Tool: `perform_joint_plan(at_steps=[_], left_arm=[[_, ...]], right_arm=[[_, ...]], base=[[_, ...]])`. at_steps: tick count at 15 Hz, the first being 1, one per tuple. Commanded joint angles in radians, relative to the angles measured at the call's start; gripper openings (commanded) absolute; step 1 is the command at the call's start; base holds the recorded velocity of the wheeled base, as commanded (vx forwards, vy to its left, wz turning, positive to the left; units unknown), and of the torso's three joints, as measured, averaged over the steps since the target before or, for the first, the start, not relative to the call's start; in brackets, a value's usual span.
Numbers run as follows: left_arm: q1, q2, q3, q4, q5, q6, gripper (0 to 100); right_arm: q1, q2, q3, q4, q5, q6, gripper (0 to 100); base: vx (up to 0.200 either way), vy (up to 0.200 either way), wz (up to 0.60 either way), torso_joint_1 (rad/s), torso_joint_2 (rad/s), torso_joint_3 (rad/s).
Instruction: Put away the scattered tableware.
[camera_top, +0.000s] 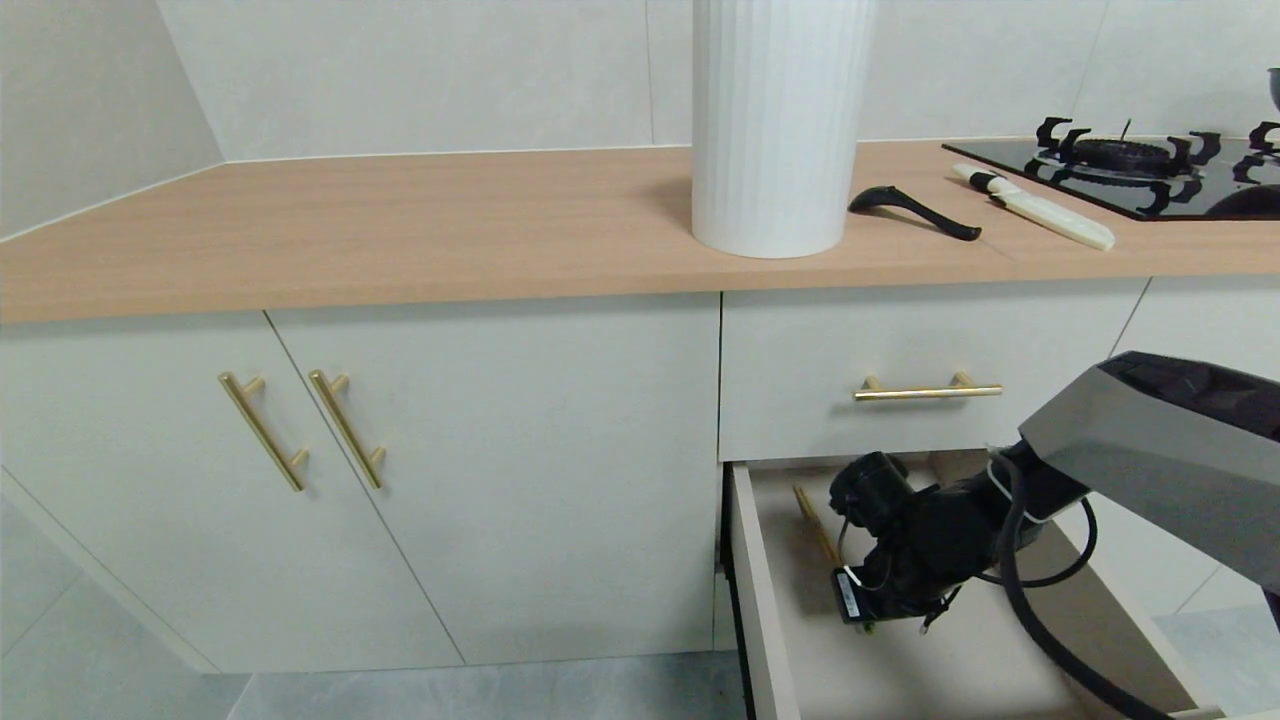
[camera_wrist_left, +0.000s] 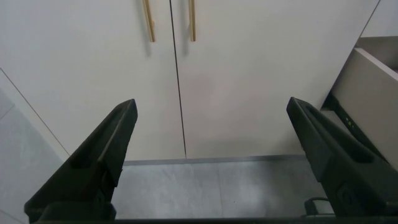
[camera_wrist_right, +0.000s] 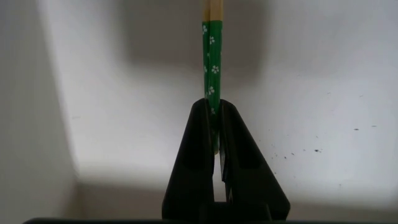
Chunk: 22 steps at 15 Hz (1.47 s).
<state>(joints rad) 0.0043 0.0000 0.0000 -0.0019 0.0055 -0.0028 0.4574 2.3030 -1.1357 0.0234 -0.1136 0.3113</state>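
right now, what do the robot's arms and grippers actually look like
The right arm has an angular grey shell that runs into a black wrist section, with a black cable looped beside it, a white band and a small label. The right gripper has slim black fingers tapering towards the tip. The left gripper has two dark, wedge-shaped fingers.

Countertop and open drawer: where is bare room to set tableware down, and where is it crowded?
Free: the countertop stretch from the wall corner to the white container. Crowded: between the container and stove, where the black spoon and knife lie. The drawer floor near its front is bare.
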Motion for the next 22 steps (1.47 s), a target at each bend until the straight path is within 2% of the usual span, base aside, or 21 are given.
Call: perform_joint_plan(at_steps=[1,9,10,17,22], left_arm=[[0.000,0.002,0.000,-0.001,0.001,0.000,100],[0.000,0.002,0.000,-0.001,0.001,0.000,100],[0.000,0.002,0.000,-0.001,0.001,0.000,100],[0.000,0.002,0.000,-0.001,0.001,0.000,100],[0.000,0.002,0.000,-0.001,0.001,0.000,100]], right_arm=[[0.003,0.041,-0.001,-0.008,-0.001,0.000,0],[0.003,0.056,-0.007,-0.019,-0.017,0.000,0],[0.003,0.059,-0.007,-0.019,-0.017,0.000,100],[0.003,0.041,-0.007,-0.014,-0.017,0.000,100],[0.001,-0.186,0.051,-0.010,-0.012,-0.001,100]], base=[[0.000,0.000,0.00,0.000,0.00,0.000],[0.000,0.000,0.00,0.000,0.00,0.000],[0.000,0.000,0.00,0.000,0.00,0.000],[0.000,0.000,0.00,0.000,0.00,0.000],[0.000,0.000,0.00,0.000,0.00,0.000]])
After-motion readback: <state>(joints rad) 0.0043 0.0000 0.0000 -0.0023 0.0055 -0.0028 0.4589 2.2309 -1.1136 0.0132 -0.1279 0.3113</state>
